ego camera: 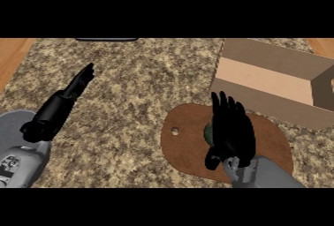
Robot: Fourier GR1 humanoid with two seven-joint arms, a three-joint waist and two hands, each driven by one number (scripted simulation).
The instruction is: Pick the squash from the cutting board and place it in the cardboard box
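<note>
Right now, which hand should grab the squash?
Right. The right hand is over the cutting board, covering most of the squash, with the cardboard box just beyond. The left hand sits far from both.

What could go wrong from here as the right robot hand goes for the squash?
One: the right robot hand covers nearly all of the squash, so a grasp might land off-centre and push it across the cutting board. Two: the cardboard box stands close beside the board; its near wall could catch the squash on a low lift.
</note>
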